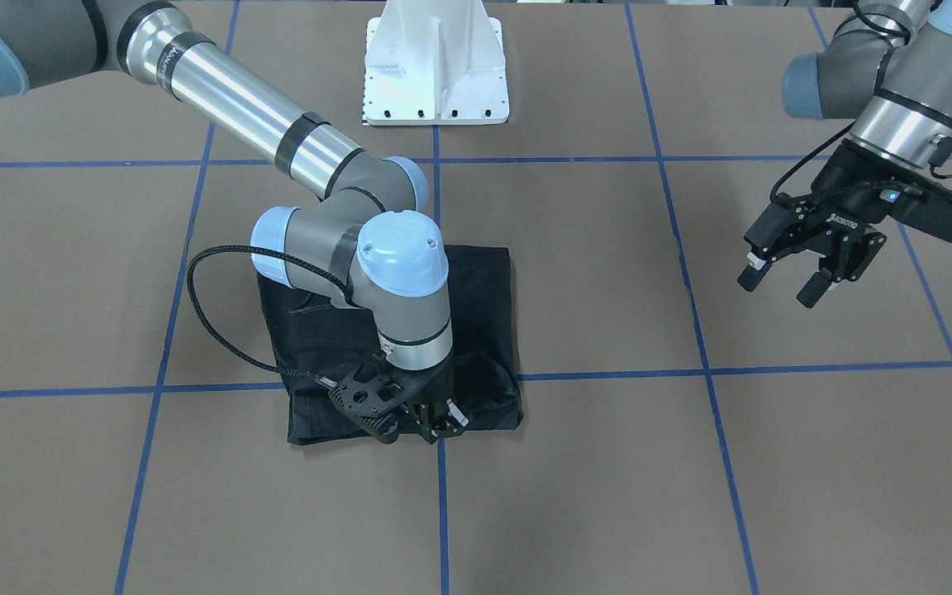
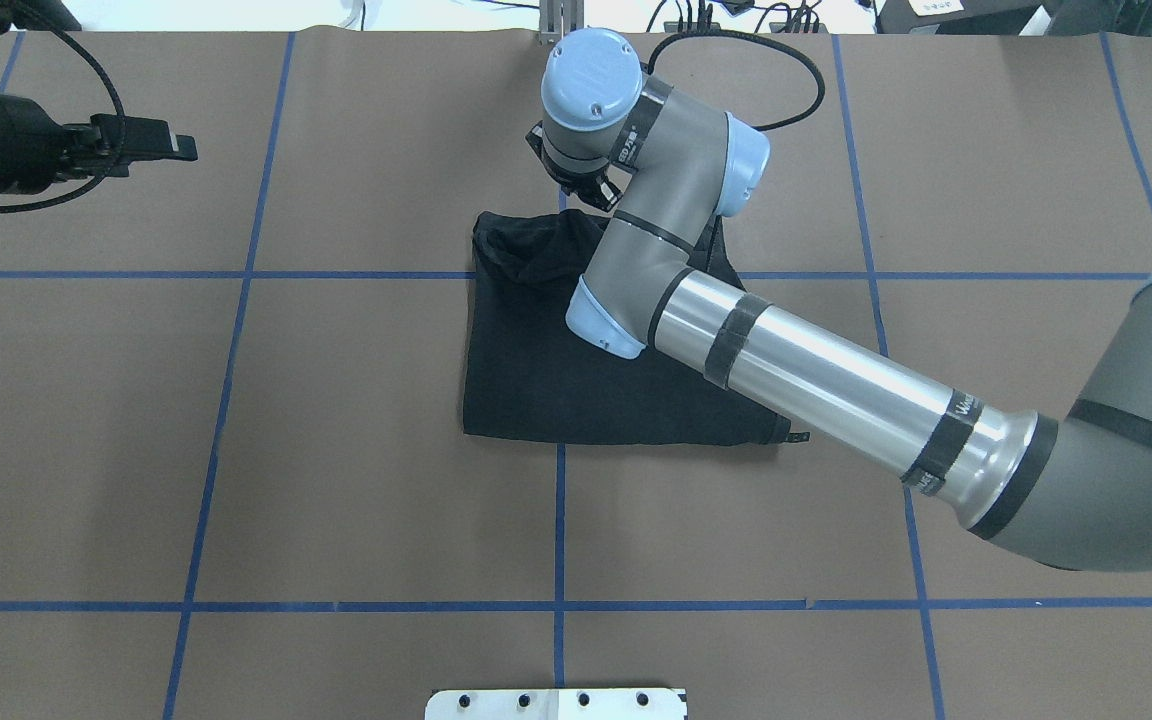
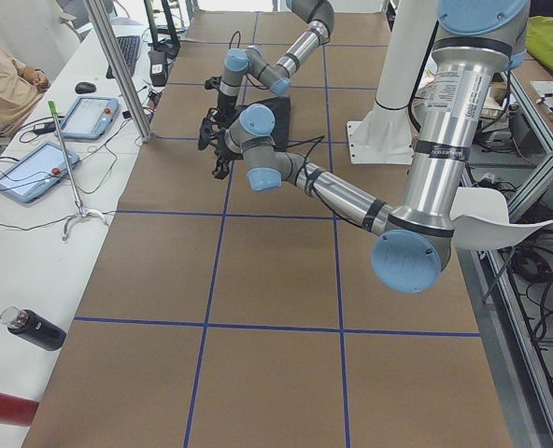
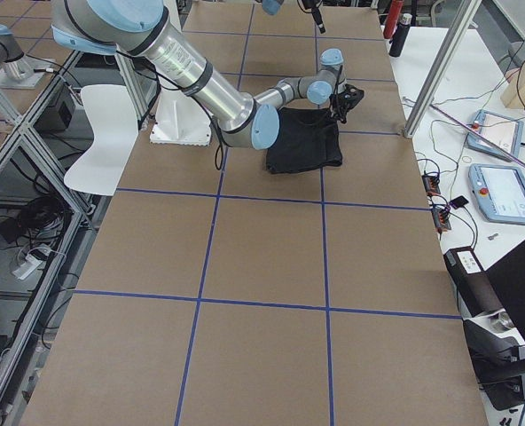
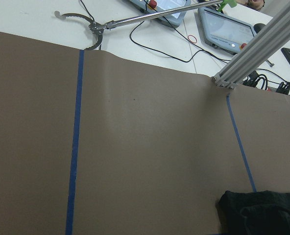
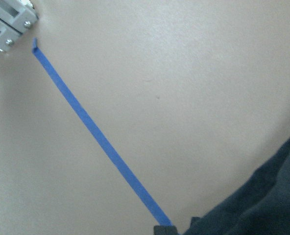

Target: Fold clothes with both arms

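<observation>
The black T-shirt (image 1: 476,289) lies folded into a rough square on the brown table, plain side up, with a bunched fold along its far edge (image 2: 526,245). My right gripper (image 1: 439,426) is down at that far edge, also seen from overhead (image 2: 584,190). Its wrist hides the fingertips, so I cannot tell if they hold cloth. The right wrist view shows table, part of the shirt (image 6: 267,205) and the foot of a metal post. My left gripper (image 1: 780,285) hangs open and empty above the table, well off to the shirt's side (image 2: 171,145). The left wrist view shows the shirt's corner (image 5: 262,213).
The white pedestal base (image 1: 435,74) stands at the robot's edge of the table. Blue tape lines (image 2: 558,530) grid the brown surface. An aluminium post (image 5: 262,49) stands at the far edge. Behind it is a side table with tablets (image 3: 34,168) and a bottle (image 3: 34,329).
</observation>
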Tool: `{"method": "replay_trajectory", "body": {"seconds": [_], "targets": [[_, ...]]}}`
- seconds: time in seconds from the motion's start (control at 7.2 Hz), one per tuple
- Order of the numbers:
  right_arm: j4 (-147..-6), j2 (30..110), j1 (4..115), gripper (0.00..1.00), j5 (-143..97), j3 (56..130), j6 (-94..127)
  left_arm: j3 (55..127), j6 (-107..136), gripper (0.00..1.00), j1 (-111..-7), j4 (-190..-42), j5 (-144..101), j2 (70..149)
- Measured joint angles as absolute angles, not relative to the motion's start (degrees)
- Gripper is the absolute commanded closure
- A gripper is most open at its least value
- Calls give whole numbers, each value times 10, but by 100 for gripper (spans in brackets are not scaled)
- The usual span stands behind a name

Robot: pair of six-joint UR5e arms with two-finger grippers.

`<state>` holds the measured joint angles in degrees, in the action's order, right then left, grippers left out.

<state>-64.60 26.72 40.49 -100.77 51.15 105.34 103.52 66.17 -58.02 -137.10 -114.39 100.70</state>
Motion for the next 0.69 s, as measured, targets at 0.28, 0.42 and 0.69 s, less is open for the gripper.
{"method": "replay_trajectory", "body": {"seconds": [0.28, 0.42, 0.69], "targets": [[-647, 249, 428, 100, -1038, 502, 1048, 1036, 662, 0, -580, -1371, -1142, 1004], [-661, 262, 436, 100, -1065, 530, 1037, 1036, 661, 0, -580, -1371, -1142, 1004], [-749, 366, 461, 100, -1123, 697, 974, 1036, 632, 0, -583, -1369, -1145, 1001]]}}
